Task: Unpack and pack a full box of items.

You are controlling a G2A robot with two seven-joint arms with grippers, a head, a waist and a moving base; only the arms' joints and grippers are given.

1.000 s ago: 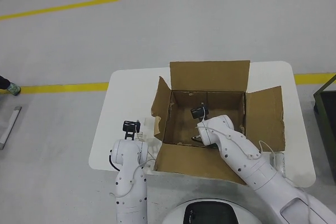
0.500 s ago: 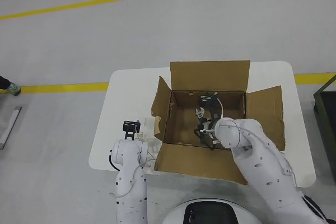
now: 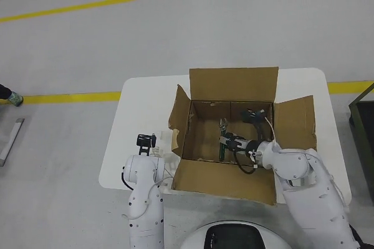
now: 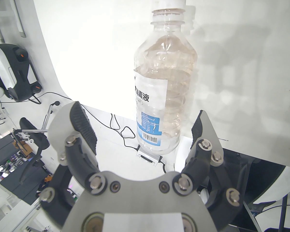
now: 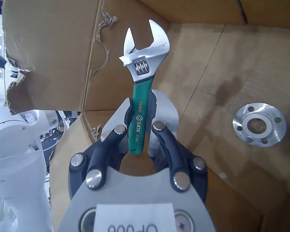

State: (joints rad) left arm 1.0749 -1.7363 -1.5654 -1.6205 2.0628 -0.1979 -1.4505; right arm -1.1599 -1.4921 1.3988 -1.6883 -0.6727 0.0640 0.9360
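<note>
Right pincer [image 5: 140,112]: pressed together low on the green handle of the wrench [image 5: 143,61], steel head pointing ahead toward a wall of the box [image 5: 50,37]. Beside it, on the box floor, a metal flange [image 5: 259,124]. Likely trouble: heavy head swinging or slipping out of so short a grip; catching a flap on the way out. Left pincer [image 4: 139,112]: spread, clear bottle [image 4: 164,73] just ahead on the desk [image 4: 87,25], untouched.

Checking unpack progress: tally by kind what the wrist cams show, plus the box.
Adjustable wrench: 1
Metal flange: 1
Clear plastic bottle: 1
Cardboard box: 1
Total: 4
</note>
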